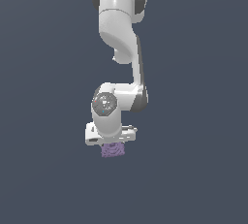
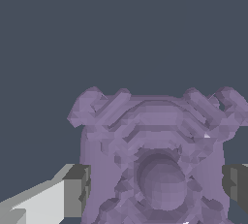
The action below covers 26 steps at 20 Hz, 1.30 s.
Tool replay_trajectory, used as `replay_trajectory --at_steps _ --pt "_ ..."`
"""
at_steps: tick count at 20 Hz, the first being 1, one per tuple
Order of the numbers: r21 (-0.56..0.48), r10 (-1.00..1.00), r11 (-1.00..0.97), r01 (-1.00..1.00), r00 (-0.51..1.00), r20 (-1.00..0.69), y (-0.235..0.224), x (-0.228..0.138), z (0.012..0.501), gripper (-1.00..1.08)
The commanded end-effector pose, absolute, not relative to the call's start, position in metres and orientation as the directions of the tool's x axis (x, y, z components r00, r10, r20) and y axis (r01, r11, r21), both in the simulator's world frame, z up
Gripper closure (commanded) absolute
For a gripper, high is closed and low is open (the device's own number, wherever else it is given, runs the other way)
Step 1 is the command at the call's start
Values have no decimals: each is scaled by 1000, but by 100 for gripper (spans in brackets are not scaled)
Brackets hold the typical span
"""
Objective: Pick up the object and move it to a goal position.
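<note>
Pale-purple, the object (image 1: pixel 113 150) sits directly under the white gripper (image 1: pixel 112 143), between its fingers (image 2: pixel 77 191), one at each flank, pinching it; its ridged, ringed face points toward the wrist camera, roughly square, so no long axis shows

Pale purple on the object (image 1: pixel 113 150) — ridged rings circling a smooth rounded centre, darker violet in the grooves. White arm (image 1: pixel 118 29) with dark grey joint bands, a grey disc speckled red and blue. End effector (image 2: pixel 155 184) — white, grey pads (image 2: pixel 77 189). Flat slate-blue backdrop all round.
</note>
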State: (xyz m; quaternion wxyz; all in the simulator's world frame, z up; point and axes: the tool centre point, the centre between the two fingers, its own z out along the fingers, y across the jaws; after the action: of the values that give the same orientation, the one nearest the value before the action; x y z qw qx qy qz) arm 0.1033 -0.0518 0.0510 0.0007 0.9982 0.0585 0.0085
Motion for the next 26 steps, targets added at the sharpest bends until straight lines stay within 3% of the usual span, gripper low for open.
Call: replay_trajectory --at_steps 1,2,3,12,26 --pt "0 116 -993 116 993 0 -52 98 39 -92" --pt "0 116 -993 116 993 0 -52 99 40 -92" --pt "0 116 -993 116 993 0 -52 99 40 108" --pt "0 116 -993 116 993 0 -52 99 40 108" --pt "2 116 -993 116 993 15 -88 93 101 108"
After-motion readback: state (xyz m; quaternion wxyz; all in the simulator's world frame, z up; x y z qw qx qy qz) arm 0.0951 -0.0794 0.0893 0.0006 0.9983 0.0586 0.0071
